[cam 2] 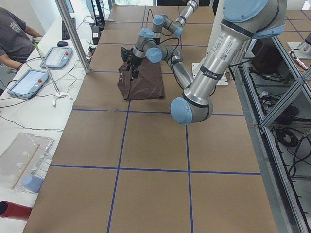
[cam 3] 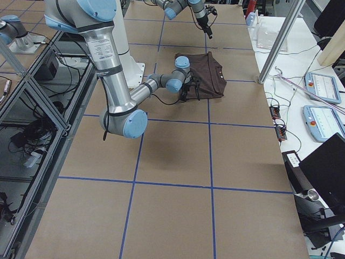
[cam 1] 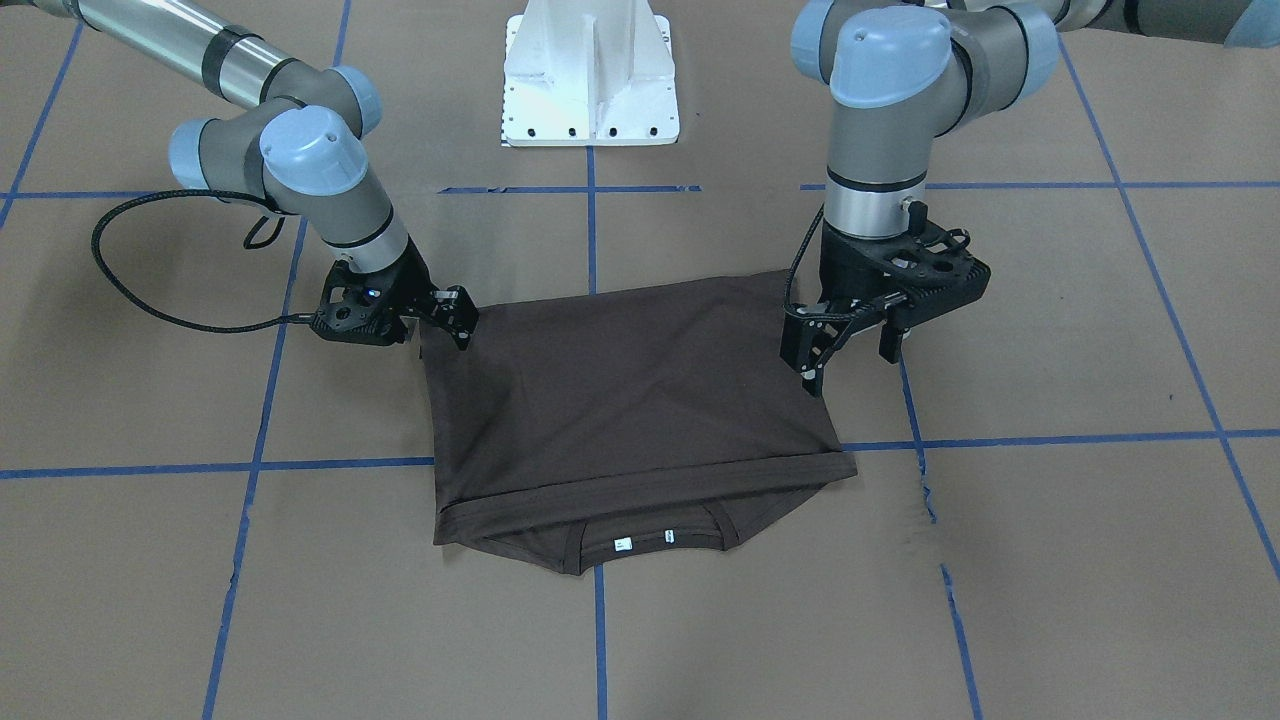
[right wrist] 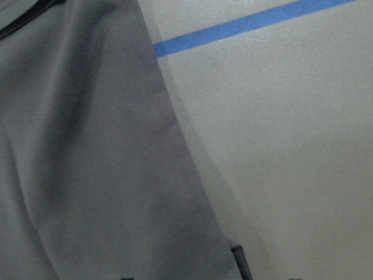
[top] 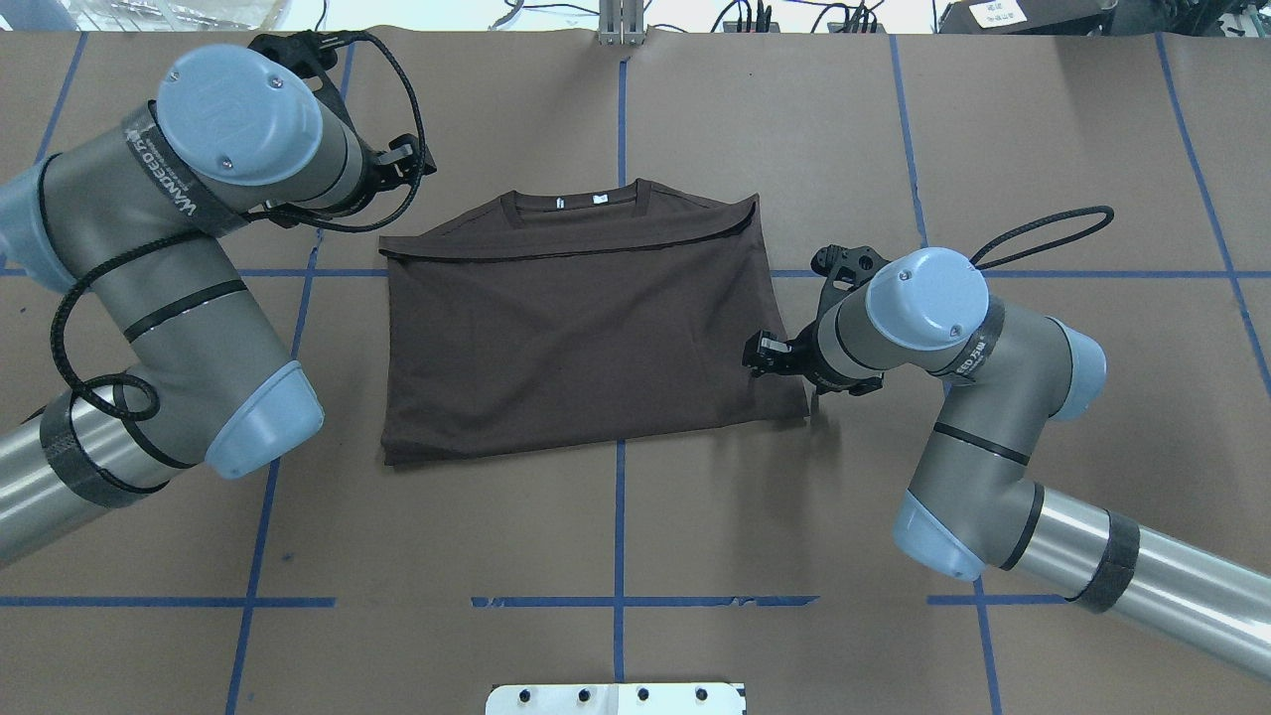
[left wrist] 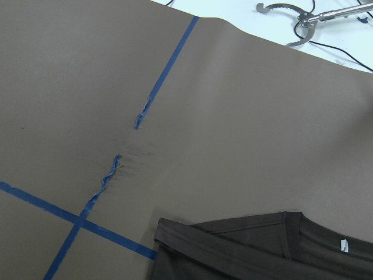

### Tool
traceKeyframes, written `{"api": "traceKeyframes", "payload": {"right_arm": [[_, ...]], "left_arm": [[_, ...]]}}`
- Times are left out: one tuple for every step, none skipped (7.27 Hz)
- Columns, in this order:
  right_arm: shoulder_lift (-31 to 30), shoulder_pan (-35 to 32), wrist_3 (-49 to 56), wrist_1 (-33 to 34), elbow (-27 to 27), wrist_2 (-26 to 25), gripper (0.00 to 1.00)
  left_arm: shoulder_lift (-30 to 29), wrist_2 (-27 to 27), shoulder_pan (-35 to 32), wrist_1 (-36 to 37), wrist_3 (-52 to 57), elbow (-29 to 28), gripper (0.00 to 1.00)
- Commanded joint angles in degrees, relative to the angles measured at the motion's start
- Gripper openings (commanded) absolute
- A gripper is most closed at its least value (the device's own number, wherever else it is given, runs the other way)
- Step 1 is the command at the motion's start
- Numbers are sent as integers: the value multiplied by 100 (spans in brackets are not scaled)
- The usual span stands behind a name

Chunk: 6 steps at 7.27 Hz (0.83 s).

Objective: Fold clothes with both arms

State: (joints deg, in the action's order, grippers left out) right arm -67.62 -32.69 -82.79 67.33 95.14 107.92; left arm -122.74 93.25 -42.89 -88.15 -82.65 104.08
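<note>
The dark grey-brown T-shirt lies flat on the table, folded into a rectangle. Its collar and white tags are at the far edge from the robot. My right gripper is low at the shirt's right edge. In the right wrist view the fabric fills the left side and the jaws stand apart at the bottom, so it reads open. My left gripper hangs open and empty above the shirt's left edge. Its wrist view shows only the collar corner and no fingers.
The white base pedestal stands at the robot's side of the table. Blue tape lines cross the brown paper, torn in one place. A metal stand with a claw-shaped foot stands past the far edge. An operator sits at a side bench.
</note>
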Motion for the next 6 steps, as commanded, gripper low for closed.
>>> {"api": "traceKeyframes", "payload": {"right_arm": [[-5,9,0,8,5,36,0],[-5,17,0,17,-4,44,0],[3,18,0,26,13,79,0],[38,18,0,217,66,262,0],[-31,-9,0,271,258,282,0],[-293,35,0,289,555,282,0]], "left_arm": [[5,0,-8,-1,3,-1,100],[13,0,0,-1,12,-1,100],[5,0,0,-1,12,-1,100],[5,0,0,-1,12,-1,100],[-4,0,0,-1,12,-1,100],[-4,0,0,-1,12,-1,100]]}}
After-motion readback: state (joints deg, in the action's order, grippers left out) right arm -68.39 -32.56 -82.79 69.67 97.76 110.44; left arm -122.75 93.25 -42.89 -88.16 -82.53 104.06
